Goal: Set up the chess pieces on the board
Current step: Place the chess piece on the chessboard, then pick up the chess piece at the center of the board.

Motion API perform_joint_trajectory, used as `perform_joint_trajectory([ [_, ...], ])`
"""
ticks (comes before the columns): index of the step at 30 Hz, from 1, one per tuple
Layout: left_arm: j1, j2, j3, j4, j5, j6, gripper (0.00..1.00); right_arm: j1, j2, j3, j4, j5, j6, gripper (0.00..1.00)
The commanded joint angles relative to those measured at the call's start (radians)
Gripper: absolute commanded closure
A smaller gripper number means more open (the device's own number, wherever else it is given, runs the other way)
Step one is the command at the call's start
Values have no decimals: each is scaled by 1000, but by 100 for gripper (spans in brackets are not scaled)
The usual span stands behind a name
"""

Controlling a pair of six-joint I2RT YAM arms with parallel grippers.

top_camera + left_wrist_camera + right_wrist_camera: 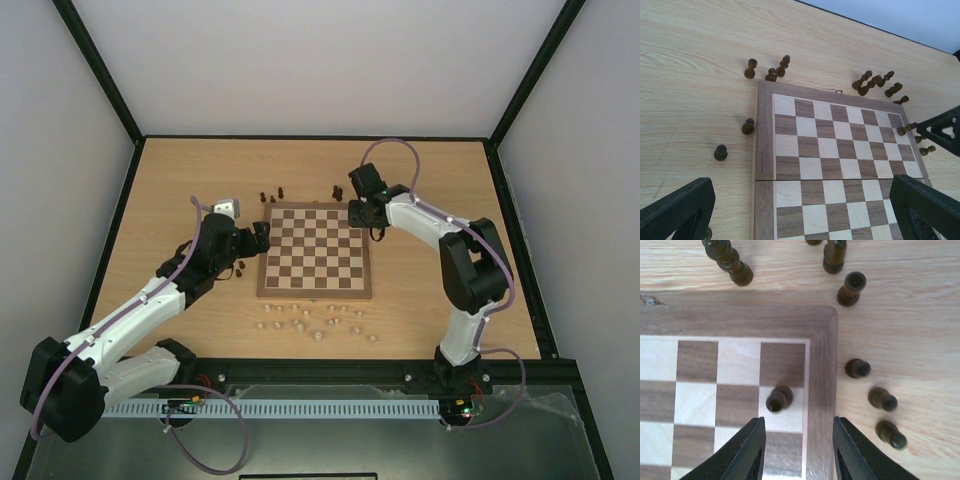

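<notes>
- note the right gripper (798, 421) with jaws apart and nothing between them, just short of one dark piece (779, 399)
- find that piece upright on a cream square in the edge column of the board (740, 320), one row in from the far corner; reads as a placement being let go
- to finish well, open wider before lifting, then back straight up so neither finger clips the piece or tips it
- keep clear of the other chess pieces (858, 368) resting on the table (900, 315) just beside the board's edge and past its far border
- note the left gripper (802, 182) spread wide and empty at the board's left edge; hold it there, out of the way
- leave alone the pale pieces (318, 322) scattered off the board's near edge
- no box, tray or bag in view; treat the board as the only holder, bearing just that one piece as far as can be seen
</notes>
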Motion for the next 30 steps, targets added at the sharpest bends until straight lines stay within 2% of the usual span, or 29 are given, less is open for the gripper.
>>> perform_joint_trajectory([
  [1, 6, -5, -13, 22, 9, 2, 1, 6, -108, -89, -29, 41, 11, 62],
  [10, 7, -4, -14, 25, 18, 3, 1, -9, -142, -208, -28, 112, 43, 65],
  [21, 6, -4, -15, 26, 20, 2, 1, -65, -58, -168, -12, 119, 37, 65],
  [30, 7, 2, -13, 26, 16, 5, 1, -94, -7, -143, 15, 97, 32, 72],
])
